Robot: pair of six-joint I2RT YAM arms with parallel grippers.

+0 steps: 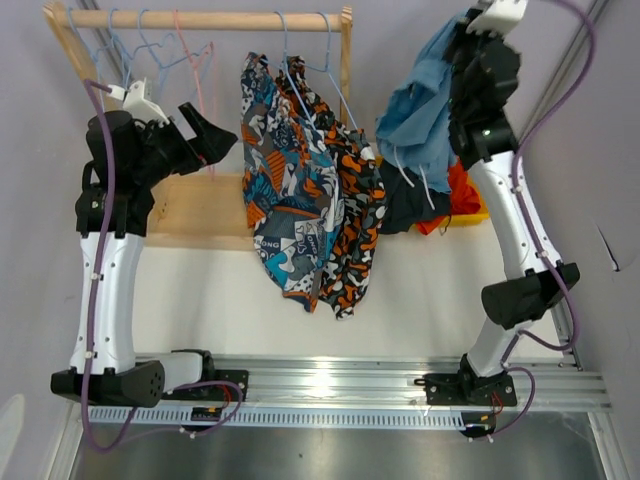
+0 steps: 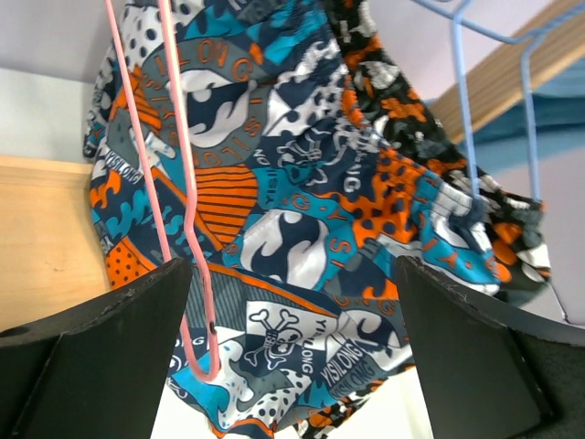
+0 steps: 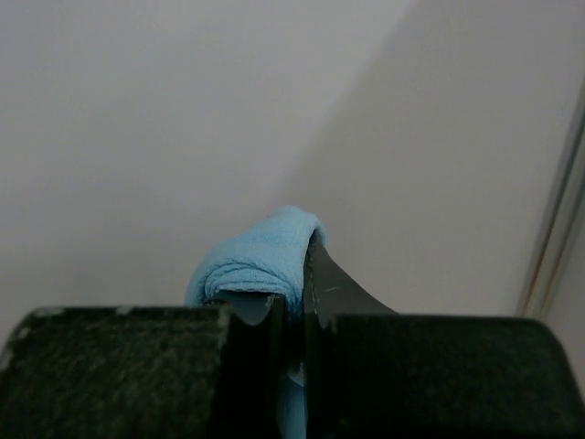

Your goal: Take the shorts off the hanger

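Note:
The blue-and-orange print shorts [image 1: 285, 190] and the orange-black-white blotch shorts [image 1: 358, 215] hang on blue hangers [image 1: 300, 60] from the wooden rail [image 1: 210, 19]. My left gripper [image 1: 205, 135] is open, facing the print shorts [image 2: 302, 238] from the left, apart from them. A pink hanger [image 2: 187, 229] hangs just in front of its left finger. My right gripper [image 1: 475, 35] is raised at the top right, shut on the light blue shorts [image 1: 425, 110], whose fold shows between its fingers [image 3: 265, 261]. Dark grey shorts [image 1: 410, 205] and orange shorts [image 1: 462, 200] lie below.
Several empty wire hangers [image 1: 150, 55] hang at the rail's left end. The rack's wooden base [image 1: 200, 210] lies under the left gripper. A grey wall stands behind, and a metal rail [image 1: 330, 385] runs along the near edge.

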